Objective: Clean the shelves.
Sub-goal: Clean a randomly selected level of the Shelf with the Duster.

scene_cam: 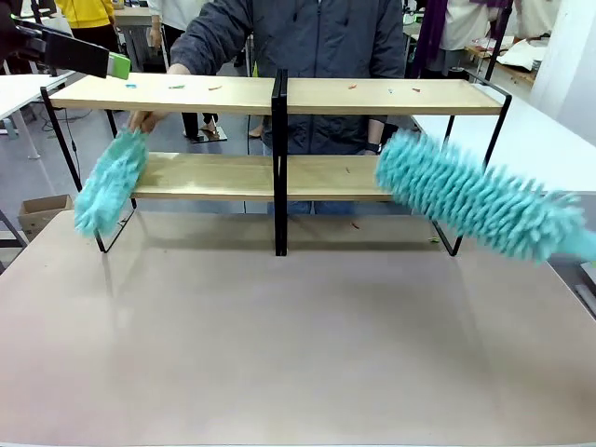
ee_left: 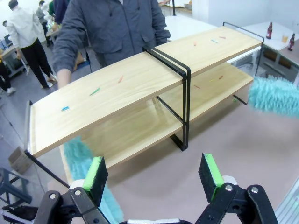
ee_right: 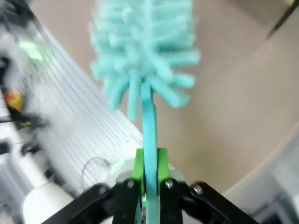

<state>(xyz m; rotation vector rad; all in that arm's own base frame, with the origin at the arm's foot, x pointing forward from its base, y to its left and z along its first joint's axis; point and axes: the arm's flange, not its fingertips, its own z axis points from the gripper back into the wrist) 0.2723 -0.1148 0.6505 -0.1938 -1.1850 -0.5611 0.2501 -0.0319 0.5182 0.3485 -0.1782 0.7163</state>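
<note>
The shelves stand across the far half of the table, two tiers of light wooden boards on a black frame; small coloured scraps lie on the top boards. My right gripper is shut on the thin handle of a teal fluffy duster, whose head hangs at the right end of the lower board. My left gripper is open and holds nothing, up above the shelves' left end. A person behind the shelves holds a second teal duster by the lower left board.
A white table adjoins on the right and another on the far left. A cardboard box sits on the floor at left. Bottles stand on a far table. The brown tabletop spreads in front of the shelves.
</note>
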